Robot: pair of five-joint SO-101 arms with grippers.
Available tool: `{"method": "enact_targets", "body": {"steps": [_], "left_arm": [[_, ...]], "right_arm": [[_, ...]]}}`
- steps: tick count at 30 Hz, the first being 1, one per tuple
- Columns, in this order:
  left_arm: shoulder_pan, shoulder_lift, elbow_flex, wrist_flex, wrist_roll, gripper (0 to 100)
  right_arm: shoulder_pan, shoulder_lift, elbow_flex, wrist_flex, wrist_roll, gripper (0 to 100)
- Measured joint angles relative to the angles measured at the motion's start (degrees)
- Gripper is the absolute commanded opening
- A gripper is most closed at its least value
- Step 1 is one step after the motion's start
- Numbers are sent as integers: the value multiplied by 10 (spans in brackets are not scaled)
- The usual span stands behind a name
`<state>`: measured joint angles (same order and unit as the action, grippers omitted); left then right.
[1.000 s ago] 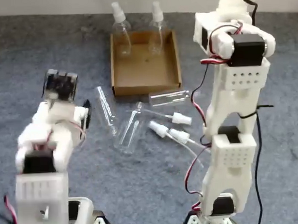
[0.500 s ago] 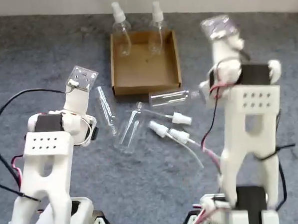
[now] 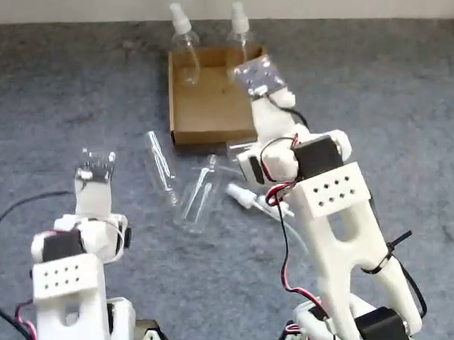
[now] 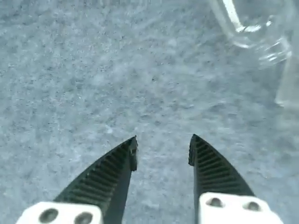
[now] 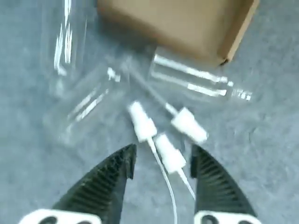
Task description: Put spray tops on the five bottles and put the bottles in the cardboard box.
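Two clear bottles with spray tops (image 3: 184,41) (image 3: 239,34) stand at the far end of the cardboard box (image 3: 175,104). Three bare bottles lie on the grey carpet in front of it (image 3: 160,167) (image 3: 196,196) (image 5: 196,79). Three white spray tops (image 5: 142,123) (image 5: 170,154) (image 5: 189,125) lie beside them. My right gripper (image 5: 162,154) hangs open over the spray tops, with one top showing between its fingertips. My left gripper (image 4: 162,149) is open over bare carpet, near one bottle's end (image 4: 254,25).
The right arm (image 3: 327,195) leans across the near right corner of the box and covers part of one lying bottle. The left arm (image 3: 79,246) stands at the near left. Grey carpet (image 3: 70,87) lies open to the far left and far right.
The right arm swung left and down from beside the box to above the spray tops. The left arm drew back toward the near left.
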<state>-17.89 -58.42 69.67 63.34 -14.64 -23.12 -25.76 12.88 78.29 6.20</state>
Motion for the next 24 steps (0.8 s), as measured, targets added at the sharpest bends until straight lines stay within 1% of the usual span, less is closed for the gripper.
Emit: {"method": "enact_targets", "body": {"steps": [4, 12, 21, 24], "left_arm": [[-5, -46, 75, -44, -4, 173], [-5, -71, 98, -56, -5, 173], [-5, -71, 98, -56, -5, 173], [-5, -71, 98, -56, -5, 173]], "right_arm": [[4, 24, 0, -48, -74, 195], [6, 164, 1, -156, -172, 195], [6, 244, 1, -235, -245, 195], [6, 264, 1, -244, -252, 195]]}}
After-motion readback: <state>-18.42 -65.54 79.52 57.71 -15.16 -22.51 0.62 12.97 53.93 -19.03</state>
